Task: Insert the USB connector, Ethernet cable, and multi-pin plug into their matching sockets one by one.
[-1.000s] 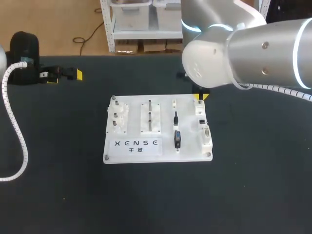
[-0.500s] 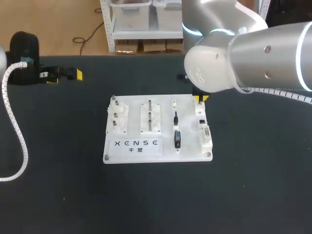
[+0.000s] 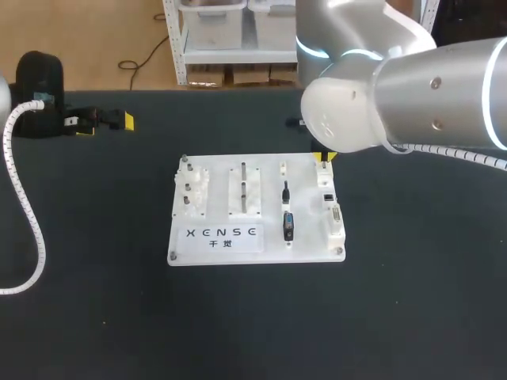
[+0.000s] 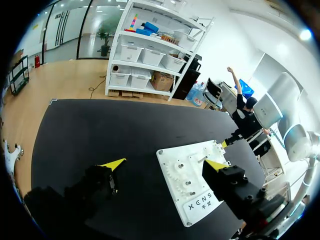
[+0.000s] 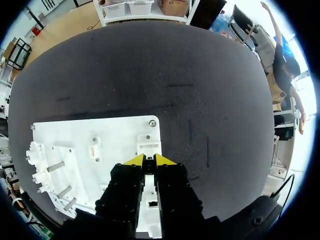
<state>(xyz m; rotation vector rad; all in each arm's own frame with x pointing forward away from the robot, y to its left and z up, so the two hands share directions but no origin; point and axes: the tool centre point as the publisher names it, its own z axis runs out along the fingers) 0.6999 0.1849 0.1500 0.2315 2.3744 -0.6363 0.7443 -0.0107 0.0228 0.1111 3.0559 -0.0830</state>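
R gripper hangs over the white board's far right corner, fingers nearly together, a small plug btwn them; our own right arm blocks most of it from above. Two black plugs sit mid-board. L gripper spread wide, well off.

My right gripper sits low in the middle of the frame, its yellow tips drawn almost together with only a thin gap. Under it lies the white board, filling the lower left on the black table. A small white socket block sits just ahead of the tips. Metal pegs stand near the board's far-left edge.
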